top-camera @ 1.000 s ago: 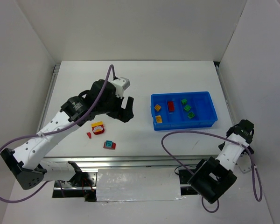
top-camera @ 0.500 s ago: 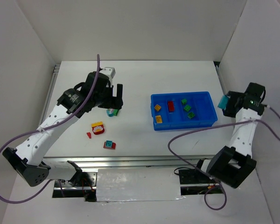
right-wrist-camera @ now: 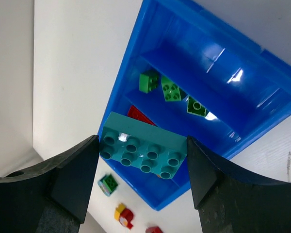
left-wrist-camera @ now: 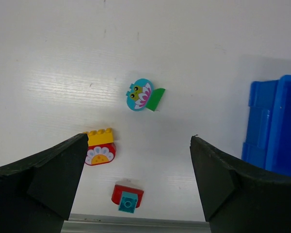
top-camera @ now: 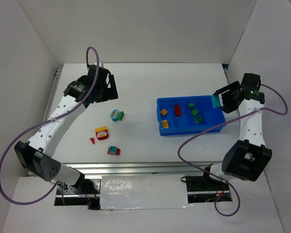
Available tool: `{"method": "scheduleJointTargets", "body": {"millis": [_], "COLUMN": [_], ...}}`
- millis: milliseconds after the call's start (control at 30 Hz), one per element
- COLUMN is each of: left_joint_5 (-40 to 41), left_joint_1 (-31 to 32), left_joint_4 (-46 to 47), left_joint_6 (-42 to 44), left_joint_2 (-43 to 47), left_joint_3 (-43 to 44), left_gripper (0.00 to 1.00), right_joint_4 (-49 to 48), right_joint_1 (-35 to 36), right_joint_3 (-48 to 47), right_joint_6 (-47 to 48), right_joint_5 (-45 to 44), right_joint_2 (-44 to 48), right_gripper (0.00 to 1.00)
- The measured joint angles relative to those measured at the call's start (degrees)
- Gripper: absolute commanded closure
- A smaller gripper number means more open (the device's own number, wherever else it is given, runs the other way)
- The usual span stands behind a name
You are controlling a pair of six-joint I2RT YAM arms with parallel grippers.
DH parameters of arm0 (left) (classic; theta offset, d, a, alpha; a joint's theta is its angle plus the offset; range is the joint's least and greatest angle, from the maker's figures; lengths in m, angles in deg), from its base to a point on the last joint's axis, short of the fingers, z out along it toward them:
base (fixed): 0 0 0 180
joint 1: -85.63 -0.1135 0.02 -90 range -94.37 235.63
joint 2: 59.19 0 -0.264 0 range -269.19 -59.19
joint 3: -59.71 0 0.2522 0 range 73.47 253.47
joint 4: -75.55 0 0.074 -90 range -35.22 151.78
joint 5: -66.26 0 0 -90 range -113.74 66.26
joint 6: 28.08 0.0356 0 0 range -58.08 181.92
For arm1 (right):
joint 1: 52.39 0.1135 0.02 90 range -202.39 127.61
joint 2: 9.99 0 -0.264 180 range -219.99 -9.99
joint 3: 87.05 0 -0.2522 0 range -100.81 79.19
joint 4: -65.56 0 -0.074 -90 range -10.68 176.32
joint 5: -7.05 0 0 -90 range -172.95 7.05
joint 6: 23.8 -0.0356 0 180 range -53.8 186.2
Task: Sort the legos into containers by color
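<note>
My right gripper (top-camera: 217, 100) is shut on a teal two-by-four brick (right-wrist-camera: 143, 151) and holds it above the right end of the blue tray (top-camera: 194, 130). The tray's compartments hold two yellow bricks (top-camera: 164, 112), a red brick (top-camera: 177, 110) and three green bricks (top-camera: 194, 112); the rightmost compartment (right-wrist-camera: 223, 97) is bare. My left gripper (top-camera: 108, 91) is open and empty, raised over the table's far left. Below it lie a round teal-and-green piece (left-wrist-camera: 144, 95), a yellow-and-red piece (left-wrist-camera: 100, 146) and a red piece with a teal stud block (left-wrist-camera: 127, 196).
A tiny red piece (top-camera: 92, 141) lies left of the yellow-and-red piece. White walls close in the table on the left, back and right. The tray's left end shows in the left wrist view (left-wrist-camera: 281, 121). A metal rail (top-camera: 136, 167) runs along the near edge.
My left gripper has drawn back toward the far left, uncovering the teal-and-green piece on the table. My right arm has risen and swung left with the teal brick over the tray's right end.
</note>
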Motion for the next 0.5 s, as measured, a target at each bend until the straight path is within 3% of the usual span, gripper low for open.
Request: {"method": "scheduleJointTargets", "body": {"millis": [267, 500], "left_joint_5": [1.8, 2.1], "left_joint_1": [-1.2, -1.2], "left_joint_4": [-2.3, -4.9], "left_joint_6": [-7.5, -9.0], "left_joint_2": [-6.1, -8.7], "left_joint_3": [-0.8, -1.9], "left_gripper": [0.01, 0.01], "right_joint_4": [-2.8, -2.8], "right_joint_1": [2.8, 4.5], "right_joint_3": [4.5, 3.4], "right_joint_6": [1.7, 4.2], "right_joint_5": [6.9, 5.5], "right_joint_2": [0.2, -1.3], "right_gripper": [1.00, 1.00]}}
